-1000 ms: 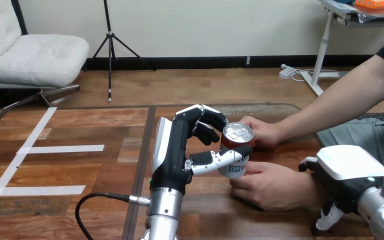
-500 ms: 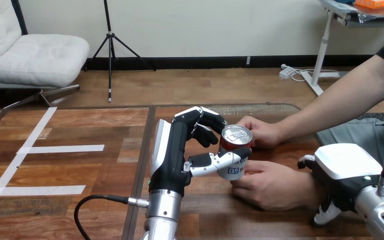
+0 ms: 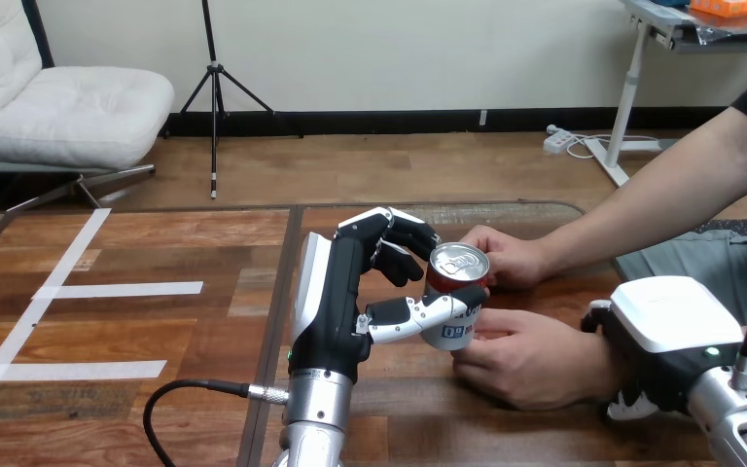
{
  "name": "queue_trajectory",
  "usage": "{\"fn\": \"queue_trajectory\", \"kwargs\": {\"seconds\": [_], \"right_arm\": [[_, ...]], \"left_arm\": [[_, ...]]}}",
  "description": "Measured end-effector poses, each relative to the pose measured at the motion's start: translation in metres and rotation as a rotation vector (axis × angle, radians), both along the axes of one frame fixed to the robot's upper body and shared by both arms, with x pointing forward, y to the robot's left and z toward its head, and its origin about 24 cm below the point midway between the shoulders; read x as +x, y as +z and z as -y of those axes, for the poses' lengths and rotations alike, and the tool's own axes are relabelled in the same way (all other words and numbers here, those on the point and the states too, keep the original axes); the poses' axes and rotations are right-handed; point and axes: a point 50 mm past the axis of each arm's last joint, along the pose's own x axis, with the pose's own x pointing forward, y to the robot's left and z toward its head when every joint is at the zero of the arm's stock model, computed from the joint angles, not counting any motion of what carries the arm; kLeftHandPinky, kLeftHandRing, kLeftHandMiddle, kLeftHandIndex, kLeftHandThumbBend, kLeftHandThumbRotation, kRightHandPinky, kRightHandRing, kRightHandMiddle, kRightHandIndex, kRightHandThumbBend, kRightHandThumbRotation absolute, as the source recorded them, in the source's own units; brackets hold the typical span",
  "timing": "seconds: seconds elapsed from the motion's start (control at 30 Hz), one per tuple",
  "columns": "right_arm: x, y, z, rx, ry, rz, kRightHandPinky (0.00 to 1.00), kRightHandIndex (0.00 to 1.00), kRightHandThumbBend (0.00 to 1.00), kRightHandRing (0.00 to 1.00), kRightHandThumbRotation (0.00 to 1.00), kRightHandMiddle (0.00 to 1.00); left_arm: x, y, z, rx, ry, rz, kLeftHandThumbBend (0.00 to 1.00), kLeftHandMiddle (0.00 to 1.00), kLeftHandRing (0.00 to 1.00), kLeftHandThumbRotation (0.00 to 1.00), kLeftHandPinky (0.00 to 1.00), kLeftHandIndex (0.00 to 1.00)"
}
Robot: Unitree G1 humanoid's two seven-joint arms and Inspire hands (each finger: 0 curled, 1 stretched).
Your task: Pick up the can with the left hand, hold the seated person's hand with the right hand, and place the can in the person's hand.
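Red-sided and silver-lidded, the can [image 3: 458,265] is what catches my eye in the head view: a smooth little cylinder, upright above the wooden table [image 3: 156,253], clasped in the robot's left hand [image 3: 336,302]. The thumb lies across the can's front and the jointed black-and-white fingers curl round its back, so the hand is grasping the can. One of the person's hands [image 3: 508,258] touches the can's far side, and the person's nearer hand [image 3: 525,355] cups it low on the near side. The right hand [image 3: 657,331], a glossy white shell over black, sits on the wrist of that nearer hand, though I cannot tell whether it truly grips it. I judge this to be the handover itself, with the can brought into the person's hands but not yet let go. The next move calls for a closing of the right hand at the person's wrist, while the left hand keeps its hold on the slick metal.
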Motion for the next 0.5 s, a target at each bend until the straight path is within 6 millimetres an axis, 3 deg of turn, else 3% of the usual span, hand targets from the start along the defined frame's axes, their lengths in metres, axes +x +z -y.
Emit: {"fn": "queue_trajectory", "kwargs": {"seconds": [0.17, 0.5], "right_arm": [[0.0007, -0.0028, 0.0027, -0.003, -0.005, 0.019, 0.31, 0.51, 0.79, 0.37, 0.00, 0.44], [0.0032, -0.0059, 0.0067, -0.004, -0.016, 0.041, 0.19, 0.39, 0.77, 0.26, 0.00, 0.34]], "left_arm": [[0.0001, -0.0002, -0.0006, -0.001, 0.004, -0.003, 0.53, 0.44, 0.41, 0.00, 0.38, 0.46], [-0.0004, 0.0005, -0.0022, -0.004, 0.011, 0.000, 0.52, 0.44, 0.41, 0.00, 0.39, 0.46]]}}
